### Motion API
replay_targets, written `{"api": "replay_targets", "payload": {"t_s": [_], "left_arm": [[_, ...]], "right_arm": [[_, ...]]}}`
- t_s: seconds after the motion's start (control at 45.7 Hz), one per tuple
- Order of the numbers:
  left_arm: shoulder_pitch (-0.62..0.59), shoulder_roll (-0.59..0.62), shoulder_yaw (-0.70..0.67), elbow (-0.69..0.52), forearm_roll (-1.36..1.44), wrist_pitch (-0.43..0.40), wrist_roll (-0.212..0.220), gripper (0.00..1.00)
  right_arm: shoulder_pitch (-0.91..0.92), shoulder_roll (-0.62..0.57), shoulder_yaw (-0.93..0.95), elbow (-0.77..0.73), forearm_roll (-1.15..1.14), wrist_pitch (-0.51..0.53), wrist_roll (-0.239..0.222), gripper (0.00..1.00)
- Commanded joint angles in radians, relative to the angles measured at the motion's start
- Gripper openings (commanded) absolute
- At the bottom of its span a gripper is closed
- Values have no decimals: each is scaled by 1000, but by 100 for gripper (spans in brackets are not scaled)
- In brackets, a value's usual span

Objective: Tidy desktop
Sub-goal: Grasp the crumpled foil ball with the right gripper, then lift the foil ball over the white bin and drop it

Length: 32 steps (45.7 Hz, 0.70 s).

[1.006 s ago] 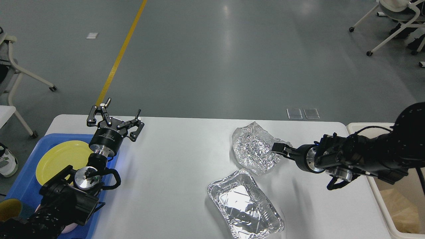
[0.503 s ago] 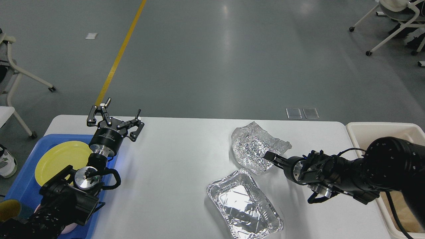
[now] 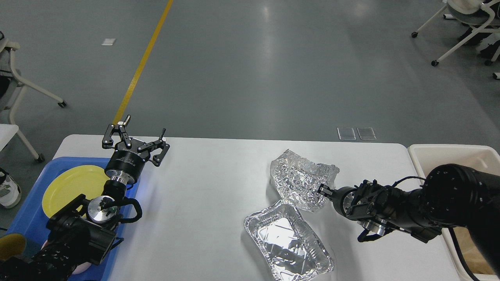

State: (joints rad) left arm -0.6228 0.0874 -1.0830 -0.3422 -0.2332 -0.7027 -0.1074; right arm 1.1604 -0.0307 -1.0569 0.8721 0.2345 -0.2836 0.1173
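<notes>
The white desktop (image 3: 203, 195) fills the lower view. A crumpled sheet of foil (image 3: 300, 179) lies right of centre. A rectangular foil tray (image 3: 287, 242) lies in front of it. My right gripper (image 3: 323, 191) reaches in from the right and meets the foil sheet's lower right edge. Its fingers are small and dark, and closed on the foil's edge. My left gripper (image 3: 134, 136) is open and empty, raised above the desktop's left part beside the blue tray.
A blue tray (image 3: 27, 207) at the left edge holds a yellow plate (image 3: 70, 187). A cream bin (image 3: 449, 154) stands off the desktop's right end. Office chairs stand on the grey floor at the far left and far right.
My right arm has swung down and to the left along the crumpled foil's right edge. The foil has shifted and flattened a little. My left arm has not moved.
</notes>
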Motion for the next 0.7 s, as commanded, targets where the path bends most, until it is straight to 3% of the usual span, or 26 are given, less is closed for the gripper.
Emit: {"api": "replay_targets", "payload": {"t_s": [0.0,0.175,0.328,0.438,0.547,0.678], "left_arm": [[0,0,0,0,0,0,0,100],[0,0,0,0,0,0,0,100],[0,0,0,0,0,0,0,100],[0,0,0,0,0,0,0,100],[0,0,0,0,0,0,0,100],[0,0,0,0,0,0,0,100]], "right_arm": [[10,-2,0,4,-1,0,-1,0],[62,-64,-2,45,-4,3,1,0],[206,-172,0,192,-6,20,12,0],[399,-277,-6,375,-32,60,45,0],[651,-363,-14,571,-87,174,90,0],[915,-370,-55,789,-124,277,94,0]]}}
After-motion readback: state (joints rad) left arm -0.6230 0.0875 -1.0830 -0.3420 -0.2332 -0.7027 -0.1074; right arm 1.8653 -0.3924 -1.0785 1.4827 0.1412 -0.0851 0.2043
